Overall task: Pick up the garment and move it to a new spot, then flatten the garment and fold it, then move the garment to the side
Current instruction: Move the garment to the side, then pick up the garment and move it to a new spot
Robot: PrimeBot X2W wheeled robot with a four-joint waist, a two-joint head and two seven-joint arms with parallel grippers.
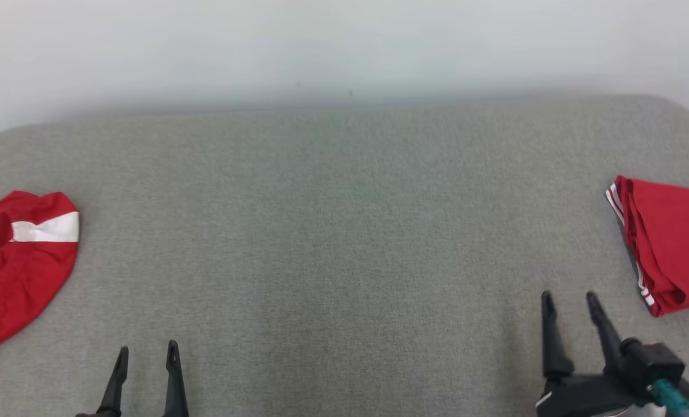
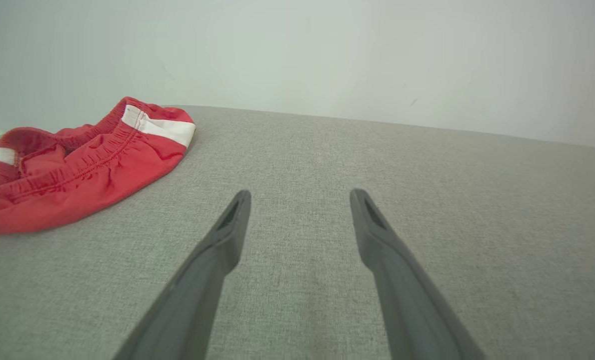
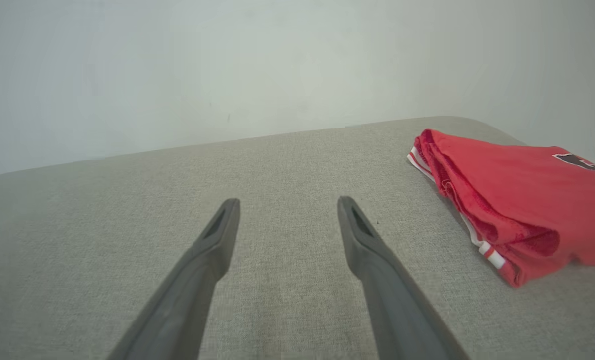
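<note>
Crumpled red garment (image 1: pixel 23 260) at left edge of grey fabric surface (image 1: pixel 344 231); left gripper (image 1: pixel 147 346) and right gripper (image 1: pixel 570 295) both spread, empty.
Soft, light, limp; should bunch and drag. Probably best pinched at the gathered waistband (image 2: pixel 77 165). Folded red garment (image 1: pixel 669 243) lies at right edge.

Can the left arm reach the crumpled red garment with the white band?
Probably yes: the left end effector is open and empty, with bare grey fabric surface between it and the crumpled red garment.
</note>
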